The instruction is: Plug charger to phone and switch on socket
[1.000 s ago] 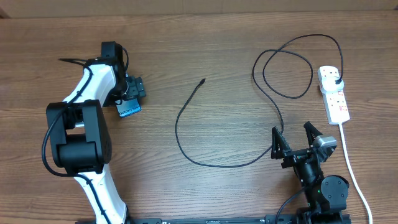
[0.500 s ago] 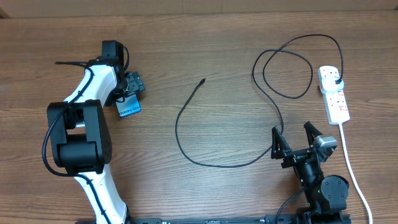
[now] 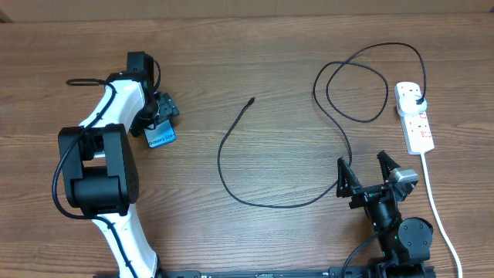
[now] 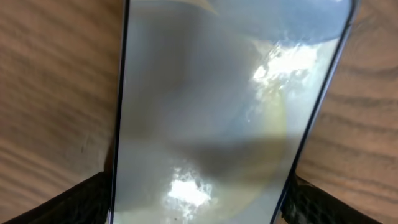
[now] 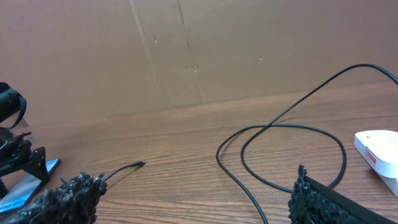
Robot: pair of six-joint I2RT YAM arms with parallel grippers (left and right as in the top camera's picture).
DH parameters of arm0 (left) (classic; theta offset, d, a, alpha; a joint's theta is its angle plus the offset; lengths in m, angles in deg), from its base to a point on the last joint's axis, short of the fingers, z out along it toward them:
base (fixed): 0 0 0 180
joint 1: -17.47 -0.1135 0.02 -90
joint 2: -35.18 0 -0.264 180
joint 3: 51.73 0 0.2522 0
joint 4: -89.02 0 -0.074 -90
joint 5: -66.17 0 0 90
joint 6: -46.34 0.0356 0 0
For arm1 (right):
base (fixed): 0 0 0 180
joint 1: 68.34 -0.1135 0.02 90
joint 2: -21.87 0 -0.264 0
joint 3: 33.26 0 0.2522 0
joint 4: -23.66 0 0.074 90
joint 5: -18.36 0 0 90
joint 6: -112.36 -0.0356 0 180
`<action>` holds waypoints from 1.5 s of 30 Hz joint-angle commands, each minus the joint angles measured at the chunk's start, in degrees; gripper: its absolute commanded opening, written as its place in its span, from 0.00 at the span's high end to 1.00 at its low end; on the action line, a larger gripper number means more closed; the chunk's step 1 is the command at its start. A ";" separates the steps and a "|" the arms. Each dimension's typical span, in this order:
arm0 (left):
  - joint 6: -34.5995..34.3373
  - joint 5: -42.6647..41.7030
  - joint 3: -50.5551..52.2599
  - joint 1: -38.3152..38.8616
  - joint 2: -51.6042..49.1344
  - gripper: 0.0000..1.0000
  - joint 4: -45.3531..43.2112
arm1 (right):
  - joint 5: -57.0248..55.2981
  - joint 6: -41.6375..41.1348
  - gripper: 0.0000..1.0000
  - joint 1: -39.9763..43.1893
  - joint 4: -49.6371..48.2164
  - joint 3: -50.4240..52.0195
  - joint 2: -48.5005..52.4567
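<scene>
The phone [image 3: 160,137], its screen lit blue, lies flat on the wooden table at the left. My left gripper [image 3: 158,122] is down over its far end. In the left wrist view the phone [image 4: 211,112] fills the frame. The left gripper [image 4: 199,202] is open, one finger close beside each long edge. The charger cable [image 3: 224,166] loops across the middle, and its connector tip [image 3: 252,101] lies free on the wood. Its black plug [image 3: 417,103] sits in the white socket [image 3: 417,127] at the right. My right gripper [image 3: 364,171] stands open and empty near the front edge.
The socket's white cord [image 3: 436,201] runs down the right side to the front edge. A cable loop [image 5: 280,149] lies ahead of the right gripper [image 5: 193,199]. A brown cardboard wall [image 5: 186,50] closes the far side of the table.
The left gripper's jaws have narrowed a little round the phone and its wrist has shifted slightly. The phone has hardly moved. The right arm and the cable are unchanged.
</scene>
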 commanded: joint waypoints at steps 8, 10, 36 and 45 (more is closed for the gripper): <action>-1.27 -1.92 2.80 -0.37 -3.76 0.03 1.55 | -0.52 0.28 0.00 -0.31 -0.26 0.61 -0.46; 0.52 -1.88 2.80 -0.44 -3.76 0.02 -0.33 | -0.52 0.28 0.00 -0.31 -0.26 0.61 -0.46; 0.98 1.68 2.80 -0.35 -3.76 0.11 -5.53 | -0.52 0.28 0.00 -0.31 -0.28 0.61 -0.46; 2.21 1.84 2.80 -0.35 -3.76 0.12 -2.84 | -0.52 0.28 0.00 -0.31 -0.26 0.61 -0.46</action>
